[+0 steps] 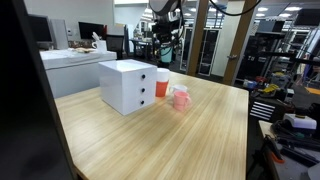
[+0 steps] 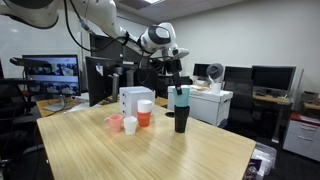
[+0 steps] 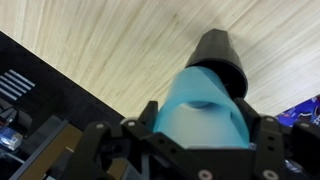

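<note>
The gripper [image 3: 205, 128] has its fingers [image 3: 150, 128] pressed against either side of a light blue cup [image 3: 205, 105], which it holds from above. In an exterior view the gripper [image 2: 179, 91] keeps the blue cup [image 2: 181, 99] upright, its long axis vertical and in line with the black cup [image 2: 181, 121] standing on the table [image 2: 200, 155] directly beneath. The blue cup's base sits inside the black cup's mouth. The blue cup's opening is visible between the fingers. The black cup [image 3: 222, 55] stands near a table edge, while bare wood lies beyond. An orange cup [image 2: 144, 118], a pink cup [image 2: 115, 122] and a white box [image 2: 134, 97] stand apart.
</note>
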`<state>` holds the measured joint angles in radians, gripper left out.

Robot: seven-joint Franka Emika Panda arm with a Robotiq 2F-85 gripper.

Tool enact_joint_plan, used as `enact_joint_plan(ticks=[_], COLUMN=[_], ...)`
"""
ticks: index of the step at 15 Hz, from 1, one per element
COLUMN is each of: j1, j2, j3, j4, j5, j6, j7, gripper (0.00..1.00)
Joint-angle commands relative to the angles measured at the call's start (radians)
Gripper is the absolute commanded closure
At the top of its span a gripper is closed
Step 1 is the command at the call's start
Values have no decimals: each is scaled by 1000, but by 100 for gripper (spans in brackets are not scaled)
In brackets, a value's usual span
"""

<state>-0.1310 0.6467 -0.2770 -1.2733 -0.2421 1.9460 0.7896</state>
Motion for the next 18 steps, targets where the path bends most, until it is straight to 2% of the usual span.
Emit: enact_joint_plan(ticks=[1,7,18], j1=[-11,-10,-15], j2=[30,61,59], j3=[1,3,13], j4=[46,67,30], j5=[11,15,39], j6=[-18,-16,-2], j7=[-27,-28,-21], gripper=[48,48,48])
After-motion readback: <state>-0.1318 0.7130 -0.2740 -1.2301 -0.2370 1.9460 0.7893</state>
